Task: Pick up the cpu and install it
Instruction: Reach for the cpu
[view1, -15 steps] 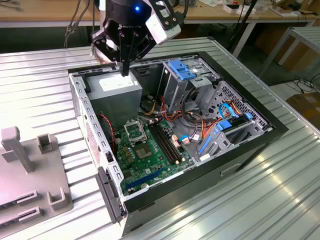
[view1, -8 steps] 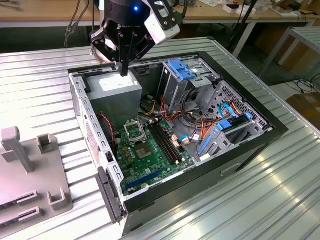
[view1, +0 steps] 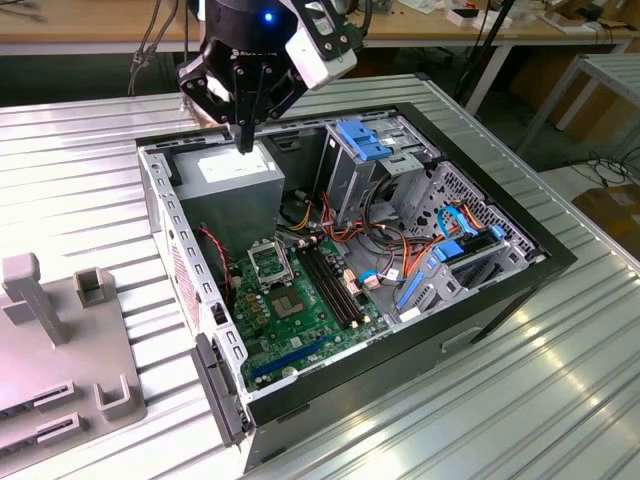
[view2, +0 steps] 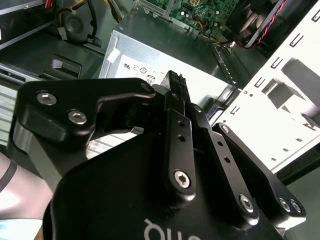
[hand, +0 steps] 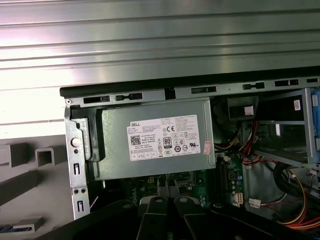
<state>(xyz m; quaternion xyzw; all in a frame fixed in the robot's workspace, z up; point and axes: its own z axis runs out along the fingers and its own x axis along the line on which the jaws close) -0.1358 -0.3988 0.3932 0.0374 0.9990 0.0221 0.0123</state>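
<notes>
The jaws are drawn close together into one narrow spike, and nothing can be made out between them.

In the exterior view the black gripper (view1: 244, 140) hangs point-down close over the grey sheet-metal power-supply box (view1: 235, 175), at the ten o'clock corner of the open black computer case (view1: 556, 262). The cpu (view1: 268, 262), a small flat square with a black frame around a dull grey centre, lies on the green motherboard (view1: 300, 330). It is at about five o'clock from the gripper and well apart from it. By my reading it lies at the socket place, and the arm is not on it. Whether it is seated and latched I cannot tell.

The case rests on a ribbed aluminium table (view1: 80, 150). A grey plastic fixture block (view1: 50, 370) stands at eight o'clock, and a wooden workbench (view1: 100, 25) runs along twelve o'clock.

In the second wrist view the gripper (view2: 175, 82) has its tips near the power-supply box (view2: 145, 40).

In the first wrist view the gripper (hand: 167, 190) points toward the labelled face of the power-supply box (hand: 160, 140), with the table (hand: 150, 40) beyond the case.
</notes>
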